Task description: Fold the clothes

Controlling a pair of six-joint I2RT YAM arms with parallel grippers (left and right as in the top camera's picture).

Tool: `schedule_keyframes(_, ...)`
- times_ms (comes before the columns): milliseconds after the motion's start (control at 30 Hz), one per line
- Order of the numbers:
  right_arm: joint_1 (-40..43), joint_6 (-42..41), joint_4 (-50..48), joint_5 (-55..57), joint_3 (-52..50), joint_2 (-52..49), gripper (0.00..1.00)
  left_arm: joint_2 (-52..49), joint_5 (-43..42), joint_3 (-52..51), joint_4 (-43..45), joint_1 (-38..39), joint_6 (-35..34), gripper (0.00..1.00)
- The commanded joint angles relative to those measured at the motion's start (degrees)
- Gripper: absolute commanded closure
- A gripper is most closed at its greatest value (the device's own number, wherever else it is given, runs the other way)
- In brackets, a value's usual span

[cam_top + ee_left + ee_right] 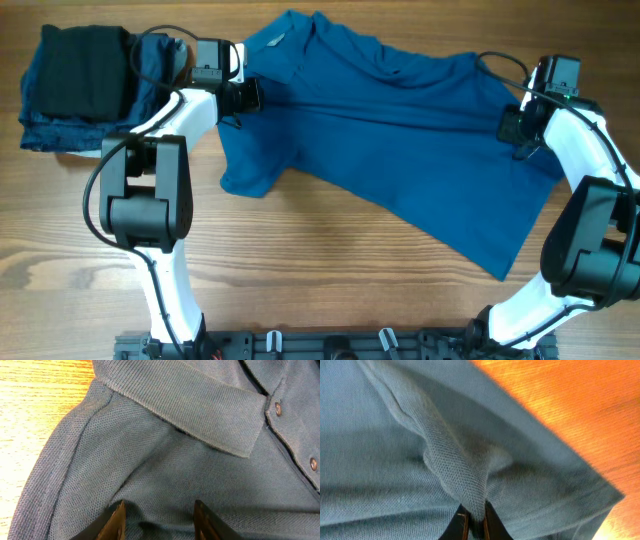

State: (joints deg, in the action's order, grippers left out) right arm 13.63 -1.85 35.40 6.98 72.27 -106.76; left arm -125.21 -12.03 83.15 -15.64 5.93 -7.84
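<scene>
The blue polo shirt [390, 140] lies spread and rumpled across the table's far middle and right, collar toward the far left. My left gripper [250, 95] is open at the shirt's left shoulder. In the left wrist view its two fingers [159, 516] press down on the cloth with shirt fabric between them, just below the collar [200, 405] and the button placket [295, 435]. My right gripper [512, 125] is at the shirt's right edge. In the right wrist view its fingers [476, 522] are shut on a pinched ridge of shirt cloth [455, 470] near the hem.
A stack of folded garments, a black one [85, 70] on darker blue pieces [60, 130], sits at the far left corner. Bare wooden table [330, 260] lies in front of the shirt. Cables run along both arms.
</scene>
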Motion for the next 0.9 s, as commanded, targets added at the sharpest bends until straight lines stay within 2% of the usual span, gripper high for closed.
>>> schedule_keyframes(0, 1.2, 0.3, 2.3, -3.4, 0.7, 0.1, 0.96, -4.1, 3.7, -2.4, -2.6, -1.0, -0.3, 0.55)
schedule_keyframes(133, 1.2, 0.3, 1.4, -4.5, -1.5, 0.1, 0.96, -3.8, 3.7, -2.4, -3.3, -1.0, 0.0, 0.60)
schedule_keyframes(267, 1.2, 0.2, 0.4, -4.9, -1.5, 0.1, 0.94, 4.0, 3.1, -2.2, -6.4, -0.9, 0.9, 0.59)
schedule_keyframes(333, 1.2, 0.3, 0.2, -6.6, -1.5, 0.1, 0.76, 8.0, 0.5, -2.2, -9.3, -0.8, -0.3, 0.59)
schedule_keyframes(367, 1.2, 0.2, 0.0, -7.2, -1.5, 0.1, 0.73, 9.1, -0.2, -2.2, -10.6, -0.5, -1.5, 0.59)
schedule_keyframes(500, 1.2, 0.2, -0.2, -7.1, -1.5, 0.1, 0.73, 7.5, -0.1, -2.4, -16.3, 1.4, -3.2, 0.59)
schedule_keyframes(700, 1.2, 0.3, -0.2, -9.0, -1.5, 0.1, 0.75, 2.3, -0.1, -3.0, -16.3, 3.3, -3.1, 0.58)
schedule_keyframes(733, 1.2, 0.3, -0.2, -9.0, -1.5, 0.1, 0.78, 1.9, -0.1, -3.0, -16.1, 3.3, -3.1, 0.58)
schedule_keyframes(767, 1.2, 0.3, -0.1, -9.0, -1.5, 0.1, 0.89, 1.7, -0.1, -3.0, -15.9, 3.3, -3.1, 0.58)
schedule_keyframes(800, 1.2, 0.2, 0.0, -9.4, -1.5, 0.1, 0.94, 1.7, -0.1, -3.0, -15.8, 3.3, -3.1, 0.58)
schedule_keyframes(867, 1.2, 0.3, 0.0, -9.6, -1.4, 0.1, 0.96, 1.7, -0.1, -3.0, -15.9, 3.3, -3.1, 0.59)
